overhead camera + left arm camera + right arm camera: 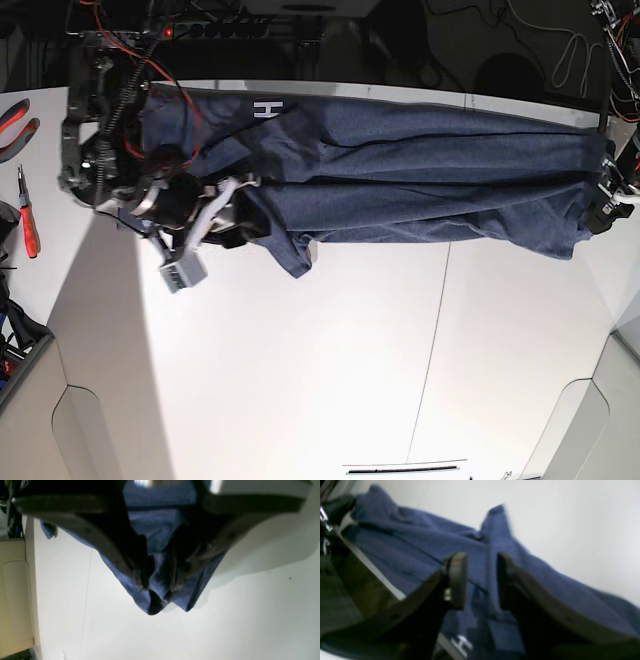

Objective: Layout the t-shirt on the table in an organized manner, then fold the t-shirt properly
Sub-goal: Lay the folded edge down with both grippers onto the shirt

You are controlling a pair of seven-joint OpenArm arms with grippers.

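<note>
The dark navy t-shirt (420, 170) lies stretched in long folds along the far side of the white table (330, 380), a white letter showing near its left end and one sleeve (293, 252) pointing toward the front. My right gripper (480, 560) hovers over that left end with its jaws open and only cloth beneath them. At the shirt's right end, my left gripper (158, 587) holds up a bunched corner of the t-shirt (155, 542); a ridge of cloth is pinched between its fingers (140, 577). In the base view the left gripper's tips are hidden at the right edge.
Red-handled pliers (15, 120) and another red tool (28, 215) lie off the table's left side. Cables and frame hang behind the far edge (250, 20). A thin dark seam (435, 320) crosses the tabletop. A beige panel (15, 600) borders the table in the left wrist view.
</note>
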